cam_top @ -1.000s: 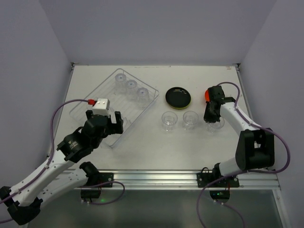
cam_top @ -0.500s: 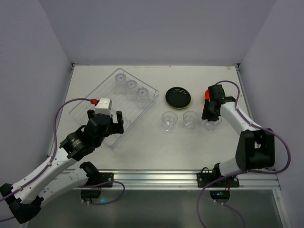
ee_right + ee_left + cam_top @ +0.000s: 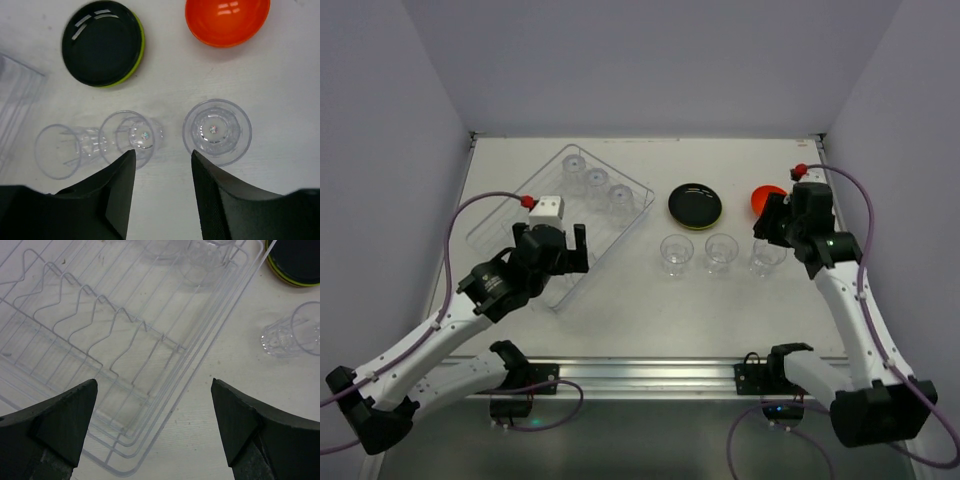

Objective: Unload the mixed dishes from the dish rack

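A robotics test bench rather than a kitchen: a bare white table [image 3: 650,300] is boxed in by plain pale walls [image 3: 650,60] on three sides. Along the bottom of the frame, a robot arm [image 3: 430,340] at lower left and a second arm [image 3: 855,310] at lower right are bolted to an aluminium rail [image 3: 650,372], trailing purple cables [image 3: 446,265]. A wire dish rack [image 3: 535,185] and clear cups [image 3: 720,250] are among the household touches.

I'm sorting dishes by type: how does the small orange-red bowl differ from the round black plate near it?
The small orange-red bowl is a deep, glossy hollow; the round black plate is flat and shallow. The bowl rests alone on the white table, while the black plate sits on a lime-green plate whose rim peeks out beneath it. Both are round, upright and empty.
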Motion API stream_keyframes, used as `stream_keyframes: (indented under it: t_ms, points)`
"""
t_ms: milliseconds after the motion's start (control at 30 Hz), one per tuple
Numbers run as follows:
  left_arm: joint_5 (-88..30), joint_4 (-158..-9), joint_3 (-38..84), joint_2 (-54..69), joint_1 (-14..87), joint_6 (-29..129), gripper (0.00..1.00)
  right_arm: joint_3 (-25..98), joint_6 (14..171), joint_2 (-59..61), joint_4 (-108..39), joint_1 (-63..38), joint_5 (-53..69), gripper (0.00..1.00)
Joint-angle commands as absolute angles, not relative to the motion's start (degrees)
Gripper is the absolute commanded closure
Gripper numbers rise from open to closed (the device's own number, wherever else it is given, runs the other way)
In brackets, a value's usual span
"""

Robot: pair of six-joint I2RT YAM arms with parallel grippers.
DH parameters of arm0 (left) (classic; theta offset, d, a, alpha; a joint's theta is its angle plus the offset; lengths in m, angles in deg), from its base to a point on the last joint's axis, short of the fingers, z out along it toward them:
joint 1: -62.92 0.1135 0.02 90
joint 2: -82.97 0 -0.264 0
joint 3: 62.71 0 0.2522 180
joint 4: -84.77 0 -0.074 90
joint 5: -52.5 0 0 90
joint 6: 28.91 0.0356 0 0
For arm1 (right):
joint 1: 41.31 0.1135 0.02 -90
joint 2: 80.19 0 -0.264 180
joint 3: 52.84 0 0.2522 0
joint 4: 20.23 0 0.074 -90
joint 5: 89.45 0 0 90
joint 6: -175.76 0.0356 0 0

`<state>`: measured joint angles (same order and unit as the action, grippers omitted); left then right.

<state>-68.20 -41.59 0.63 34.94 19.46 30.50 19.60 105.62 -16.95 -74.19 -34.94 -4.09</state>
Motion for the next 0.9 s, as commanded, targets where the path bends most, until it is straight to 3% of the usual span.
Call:
stream_keyframes:
  t_ms: [0, 67, 200, 400, 567, 867]
  points:
    - [-64.93, -43.84, 7.29, 31.83, 19.68, 27.61, 0.00, 17.82, 103.96, -28.99, -69.08, -34.37, 2.64, 0.47]
    - [-65.44, -43.59, 10.27, 26.92, 19.68, 26.82, 0.00, 14.21, 104.04, -34.29, -62.25, -34.36, 10.46, 0.24]
    - [-72.02, -44.72, 18.26, 18.30, 19.77, 19.63, 0.00, 7.26, 105.97, -42.57, -55.88, -34.36, 12.77, 0.02]
    - [-73.98, -39.64, 33.80, -0.30, 21.08, 2.31, 0.00, 7.94, 110.80, -42.14, -57.19, -34.36, 6.62, 0.01]
    - [-58.55, -41.19, 42.44, -13.33, 30.20, 4.74, 0.00, 9.61, 113.89, -42.57, -59.64, -34.36, 3.81, 0.01]
    - [-53.68, -36.99, 56.16, -31.01, 33.83, 8.01, 0.00, 7.50, 112.48, -44.60, -56.31, -34.36, 9.34, 0.01]
